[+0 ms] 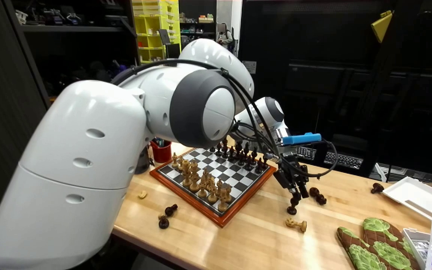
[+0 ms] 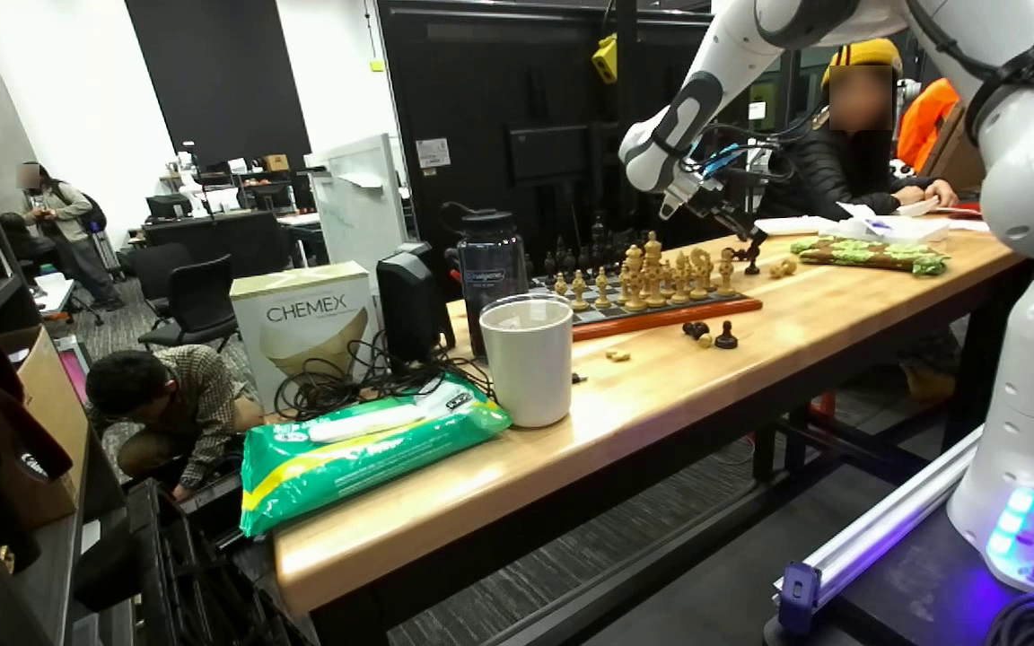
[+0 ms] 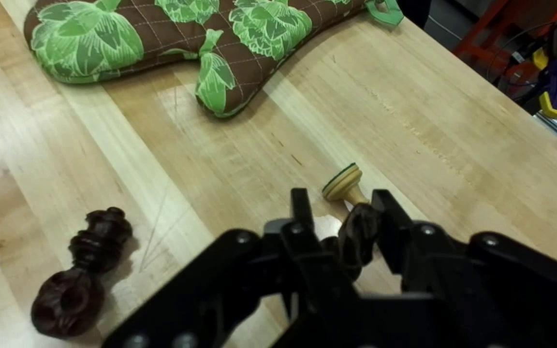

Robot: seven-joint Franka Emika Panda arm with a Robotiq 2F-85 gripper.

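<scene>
My gripper (image 3: 341, 198) is open, its fingers on both sides of the top of a dark brown chess piece (image 3: 356, 237). The piece is close to the right finger, with a gap at the left one; I cannot tell whether it touches. In both exterior views the dark piece (image 1: 292, 209) (image 2: 753, 260) stands upright on the table, below the gripper (image 1: 299, 191) (image 2: 746, 231). A pale wooden piece (image 3: 344, 183) lies on its side just beyond; it also shows in both exterior views (image 1: 296, 224) (image 2: 784, 268). Another dark piece (image 3: 80, 270) lies at the left in the wrist view.
A chessboard (image 1: 234, 217) with pale and dark pieces stands beside the gripper. Fallen pieces (image 1: 167, 215) lie near the table's edge. A leaf-patterned mitt (image 1: 384, 243) and a white tray (image 1: 422, 195) are at the other side. A white mug (image 2: 526, 363) and green pack (image 2: 373, 449) stand farther off.
</scene>
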